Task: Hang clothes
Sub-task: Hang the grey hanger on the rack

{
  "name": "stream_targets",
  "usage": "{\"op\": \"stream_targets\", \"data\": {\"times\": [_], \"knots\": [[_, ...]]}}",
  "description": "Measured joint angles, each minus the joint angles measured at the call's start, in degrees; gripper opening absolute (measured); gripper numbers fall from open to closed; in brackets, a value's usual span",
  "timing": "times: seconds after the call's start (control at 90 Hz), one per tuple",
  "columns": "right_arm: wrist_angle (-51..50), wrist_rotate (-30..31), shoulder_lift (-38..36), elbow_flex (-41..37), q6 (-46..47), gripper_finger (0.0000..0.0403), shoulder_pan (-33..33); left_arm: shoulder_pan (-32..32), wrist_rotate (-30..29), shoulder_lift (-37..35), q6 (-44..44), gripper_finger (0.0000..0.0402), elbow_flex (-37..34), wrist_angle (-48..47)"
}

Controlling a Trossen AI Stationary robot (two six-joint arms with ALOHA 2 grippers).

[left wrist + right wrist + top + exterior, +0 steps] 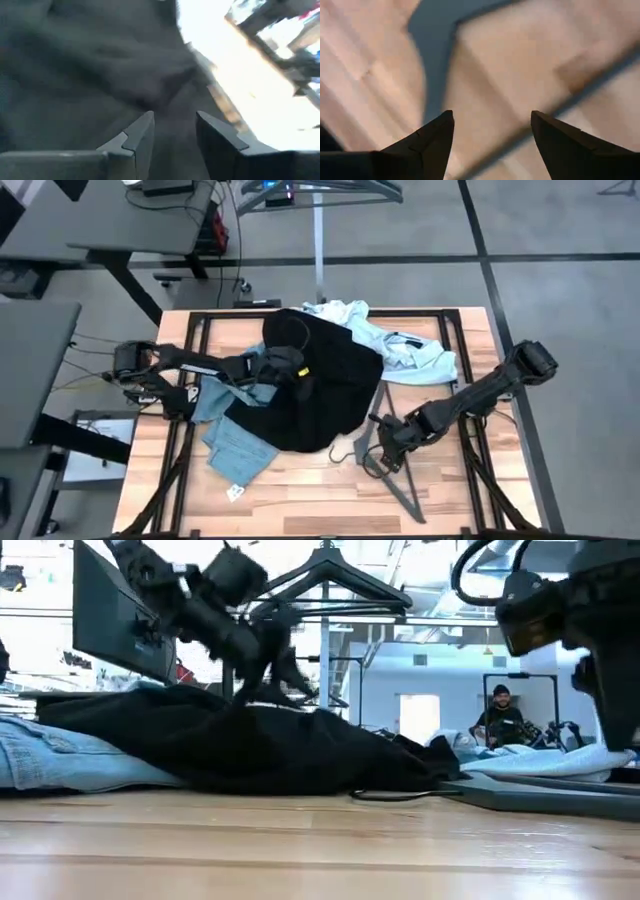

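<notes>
Clearly, your right gripper (492, 132) had its fingers spread wide over bare wood, holding nothing; in the right wrist view a grey hanger (436, 60) arm ran away from the fingertips, so the hanger lay just ahead of and under them. From above, that gripper (385, 442) sat over the crossbar side of the hanger (392, 475), whose long axis ran from one arm tip near the shirt's hem out toward the table's (330, 495) near edge. You would have judged the right arm the nearer one for picking it up.

Your left gripper (172, 135) had its fingers narrowly parted with dark cloth right in front of them; whether they pinched any fabric you could not tell. In the high view it (300, 375) rested on the black t-shirt (320, 395), which lay spread across the table's middle. The jeans (235, 440) stuck out from under the shirt on the left arm's side, and the pale collared shirt (400, 345) lay at the far edge, toward the right arm's side.

No brand or writing could be read; a small tag (235, 492) at the jeans' lower corner was too small to make out.
</notes>
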Motion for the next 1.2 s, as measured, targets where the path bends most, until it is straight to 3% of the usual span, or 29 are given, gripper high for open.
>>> {"op": "stream_targets", "data": {"times": [0.2, 0.344, 0.444, 0.622, 0.844, 1.2], "knots": [[-7.47, 6.86, -3.77, -1.40, 2.35, 0.0249, 1.51, -11.60, -2.61, -1.46, -3.75, 0.0127, 2.95, 7.00], [-2.55, 7.25, -3.68, -5.56, 4.58, 0.0249, 1.39, -20.35, -9.22, 7.32, -7.16, 0.0127, 6.54, 10.02], [3.58, 7.06, -2.86, -8.92, 7.09, 0.0249, 1.40, -23.10, -9.84, 14.64, -7.06, 0.0127, 11.16, 10.58], [8.59, 5.57, -2.71, -12.12, 10.17, 0.0249, 1.50, -24.80, -7.12, 28.01, -9.31, 0.0127, 19.29, 10.10], [14.81, 5.78, -2.81, -14.60, 15.82, 0.0249, 3.30, -24.75, -6.23, 38.76, -9.50, 0.0127, 27.12, 7.90], [20.41, 9.04, -2.47, -15.23, 29.29, 0.0249, 11.48, -21.64, -4.31, 40.79, -6.65, 0.0127, 30.14, -3.60]]}}
